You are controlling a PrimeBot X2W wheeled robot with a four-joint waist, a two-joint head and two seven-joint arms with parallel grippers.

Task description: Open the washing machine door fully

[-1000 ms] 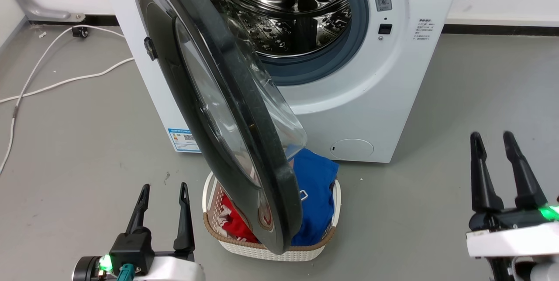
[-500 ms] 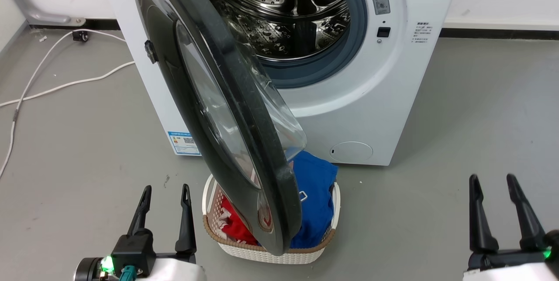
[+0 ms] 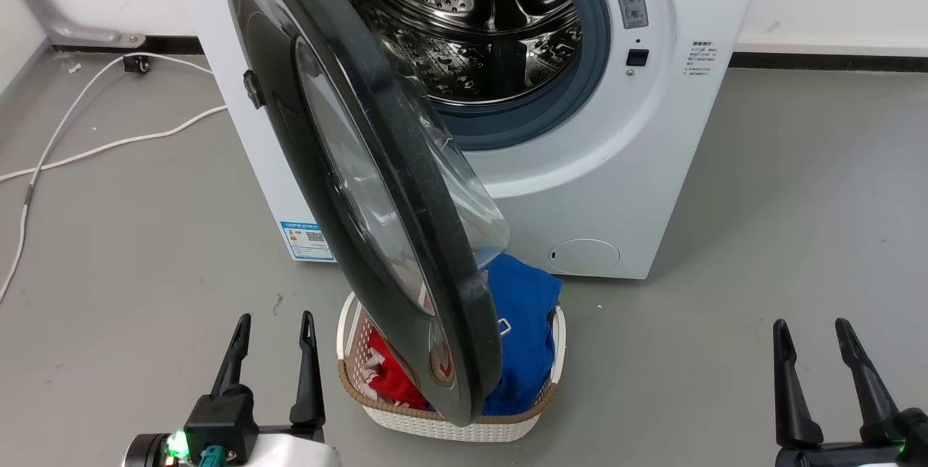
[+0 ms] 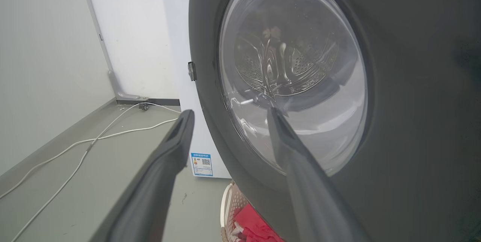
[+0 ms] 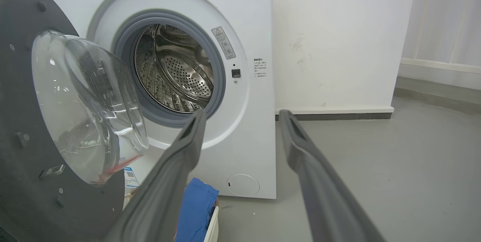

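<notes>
The white washing machine [image 3: 616, 162] stands against the wall with its steel drum [image 3: 471, 25] exposed. Its round black door [image 3: 304, 148] with a clear glass bowl [image 3: 464, 199] stands swung out on the left hinge, roughly edge-on to me, over a basket. My left gripper [image 3: 274, 322] is open at the lower left, left of the door and apart from it. In the left wrist view the left gripper [image 4: 229, 112] faces the door's [image 4: 413, 84] outer side. My right gripper [image 3: 810, 325] is open at the lower right, far from the machine. The right wrist view has the right gripper [image 5: 242, 112] facing the machine [image 5: 259, 27].
A white woven laundry basket [image 3: 449, 423] with blue cloth [image 3: 525, 329] and red cloth [image 3: 388, 373] sits on the floor under the door's lower edge. White cables [image 3: 87, 148] trail across the grey floor at left. Bare floor lies to the right of the machine.
My right gripper has dropped toward the lower edge of the head view, staying open. The camera tilted slightly. The door and left gripper have held their places.
</notes>
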